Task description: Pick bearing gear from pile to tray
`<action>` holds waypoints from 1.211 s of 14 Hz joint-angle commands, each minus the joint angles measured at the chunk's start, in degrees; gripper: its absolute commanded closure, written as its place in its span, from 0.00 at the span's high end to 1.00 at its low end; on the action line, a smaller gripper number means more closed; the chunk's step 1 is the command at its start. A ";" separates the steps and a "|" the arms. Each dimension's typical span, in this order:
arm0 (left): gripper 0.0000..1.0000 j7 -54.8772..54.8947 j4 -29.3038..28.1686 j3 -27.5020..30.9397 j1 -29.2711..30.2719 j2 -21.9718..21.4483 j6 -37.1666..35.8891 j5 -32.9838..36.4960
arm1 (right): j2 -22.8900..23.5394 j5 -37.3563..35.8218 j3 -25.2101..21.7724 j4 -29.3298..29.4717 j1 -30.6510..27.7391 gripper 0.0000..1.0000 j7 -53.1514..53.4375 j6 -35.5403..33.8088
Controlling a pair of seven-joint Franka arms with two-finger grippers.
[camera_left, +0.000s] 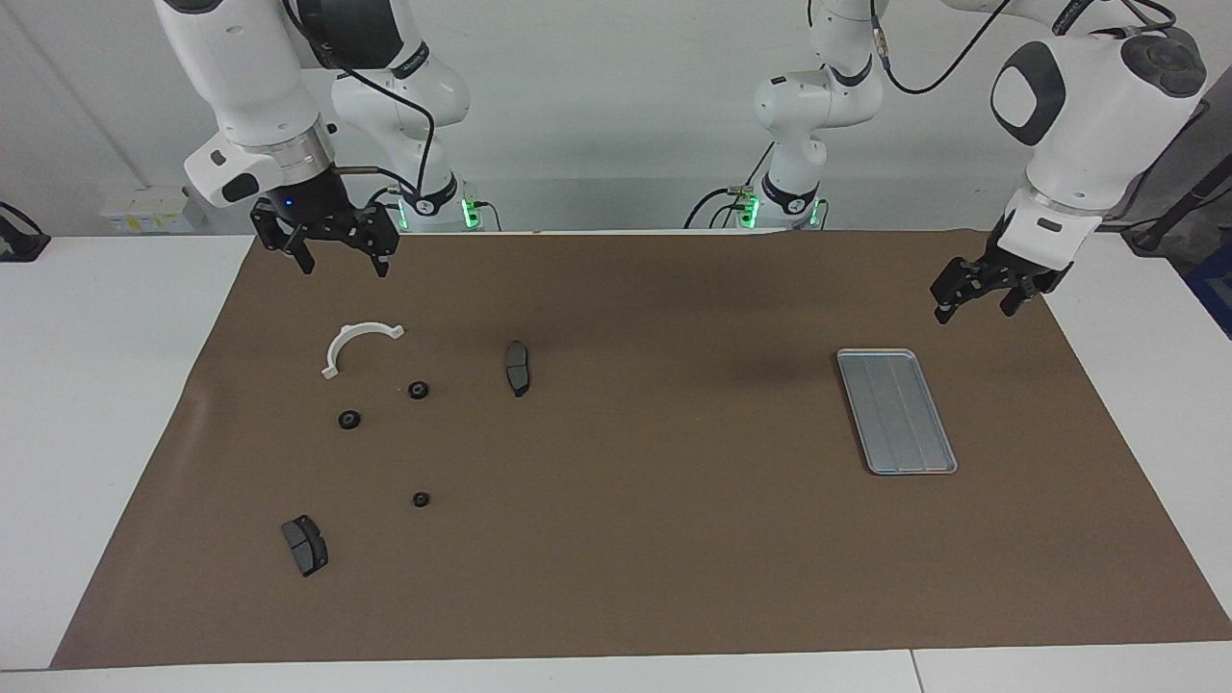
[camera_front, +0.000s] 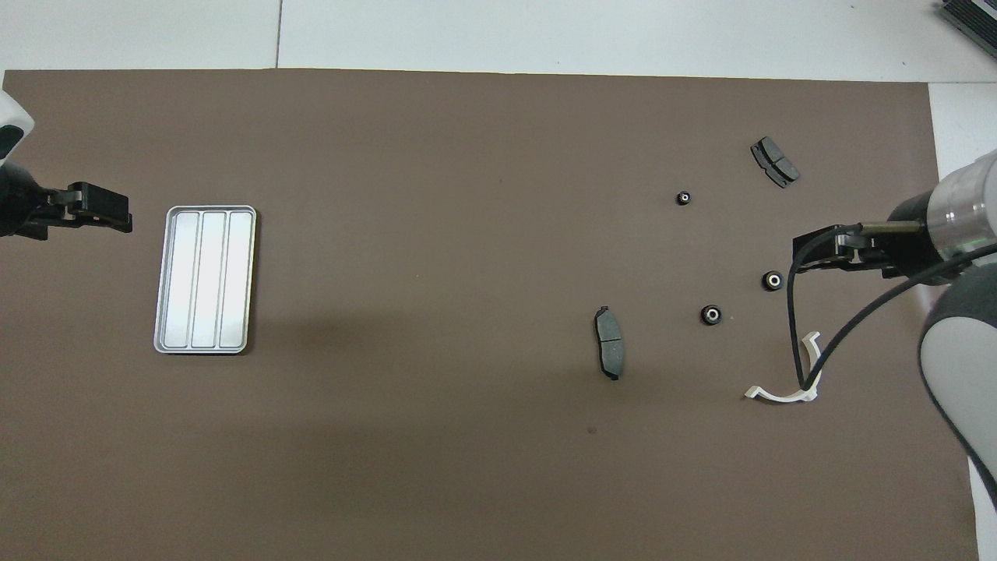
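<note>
Right claw (camera_left: 344, 262) (camera_front: 802, 253) hangs in the air with its fingers spread and nothing between them. It is over the robots' edge of the brown mat (camera_left: 654, 539) at the right arm's end of the worktop (camera_left: 96, 385).

Below it the pile lies scattered on the mat. The white half-ring bracket (camera_left: 343, 339) (camera_front: 779, 396) is the piece nearest the robots. Just farther out are two black bearing gears, a short way apart from each other. One gear (camera_left: 349, 420) (camera_front: 771, 280) sits toward the right arm's end. The second gear (camera_left: 418, 390) (camera_front: 710, 315) is beside it, toward the middle of the worktop. A third, smaller gear (camera_left: 421, 500) (camera_front: 684, 198) lies farther from the robots. Farther out again, near the mat's edge, lies a dark grey brake pad (camera_left: 305, 545) (camera_front: 775, 162). The other brake pad (camera_left: 518, 368) (camera_front: 610, 343) lies beside the second gear, toward the middle, apart from everything else.

A wide stretch of bare mat separates the pile from the silver tray (camera_left: 895, 411) (camera_front: 205, 279). The tray lies flat at the left arm's end with its ridges running away from the robots. All three gears are well apart from it.

Left claw (camera_left: 974, 308) (camera_front: 101, 212) waits in the air beside the tray, over the mat's edge at that end. Its fingers are spread and hold nothing.
</note>
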 commanded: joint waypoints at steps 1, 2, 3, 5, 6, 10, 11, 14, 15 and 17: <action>1.00 0.52 -0.82 0.01 0.09 -0.36 1.05 0.67 | -1.16 0.96 0.39 -0.94 -0.35 1.00 -0.20 -0.62; 1.00 0.52 -0.82 0.01 0.10 -0.36 1.05 0.67 | -1.08 0.96 0.39 -0.85 -0.35 1.00 -0.11 -0.53; 1.00 0.61 -0.82 0.01 0.18 -0.36 1.05 0.67 | -1.07 0.96 0.39 -0.85 -0.35 1.00 -0.11 -0.53; 1.00 0.61 -0.90 0.01 0.10 -0.36 1.05 0.67 | -1.16 1.05 0.30 -1.02 -0.52 1.00 -0.11 -0.71; 1.00 0.69 -0.91 0.01 0.18 -0.36 1.05 0.67 | -1.16 1.05 0.30 -1.37 -0.52 1.00 -0.11 -0.53; 1.00 0.78 -0.91 0.01 0.18 -0.36 1.05 0.67 | -1.51 2.18 0.21 -3.57 -1.22 1.00 -1.07 3.67; 1.00 0.78 -0.91 0.01 0.18 -0.36 1.05 0.67 | -1.51 2.89 -0.05 -4.27 -1.40 1.00 -2.21 4.64; 1.00 0.78 -0.91 0.01 0.18 -0.36 1.05 0.67 | -0.29 2.98 -0.14 -6.29 -2.81 1.00 -4.41 7.98; 1.00 0.78 -0.91 0.01 0.18 -0.36 1.05 0.67 | 0.50 2.98 -0.14 -7.52 -2.89 1.00 -4.94 9.73; 1.00 0.70 -0.91 0.01 0.18 -0.36 1.05 0.67 | 0.77 2.98 -0.14 -12.77 -3.59 1.00 -5.12 15.78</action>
